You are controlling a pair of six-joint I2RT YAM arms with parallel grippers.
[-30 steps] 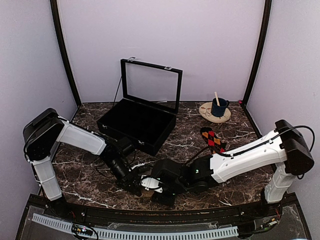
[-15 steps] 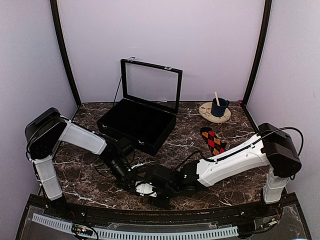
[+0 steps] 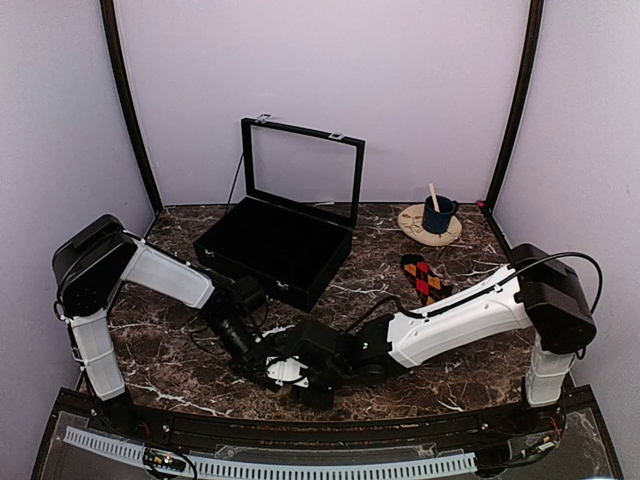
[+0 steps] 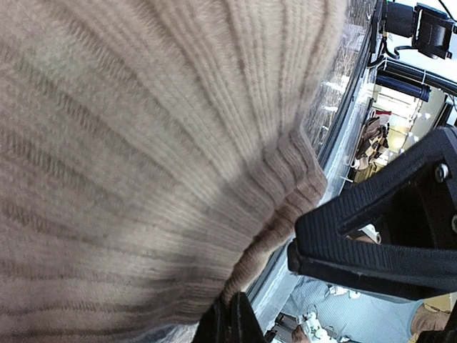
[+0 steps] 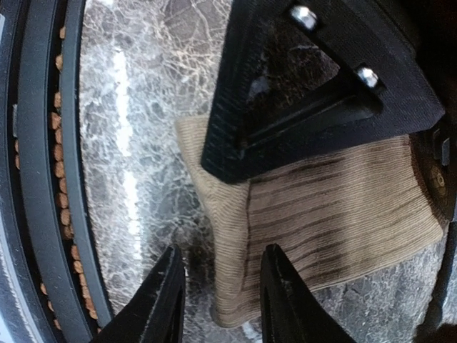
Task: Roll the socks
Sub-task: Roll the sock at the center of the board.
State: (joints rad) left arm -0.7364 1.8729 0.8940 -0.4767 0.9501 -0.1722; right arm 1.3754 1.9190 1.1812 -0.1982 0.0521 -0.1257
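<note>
One of the socks [image 5: 335, 214], tan ribbed side up, lies flat on the marble near the table's front edge. It fills the left wrist view as sock fabric [image 4: 143, 157]. My left gripper [image 4: 230, 306] is shut on this sock at its cuff; its black finger [image 5: 314, 93] crosses the sock in the right wrist view. My right gripper [image 5: 223, 251] is open, its fingers astride the sock's folded cuff edge. From above, the left gripper [image 3: 266, 367] and right gripper [image 3: 300, 378] meet over the pale sock [image 3: 287, 372]. The other sock [image 3: 424, 279], black with red-orange diamonds, lies alone at the right.
An open black box [image 3: 275, 250] with its raised lid stands at the back left of centre. A blue mug [image 3: 437, 213] holding a stick sits on a round coaster [image 3: 418, 230] at the back right. The table's front rail [image 5: 36, 179] runs close beside the right gripper.
My right arm has swung left to the left gripper, and its jaws have narrowed around the sock's cuff. The left gripper has kept its hold and barely moved.
</note>
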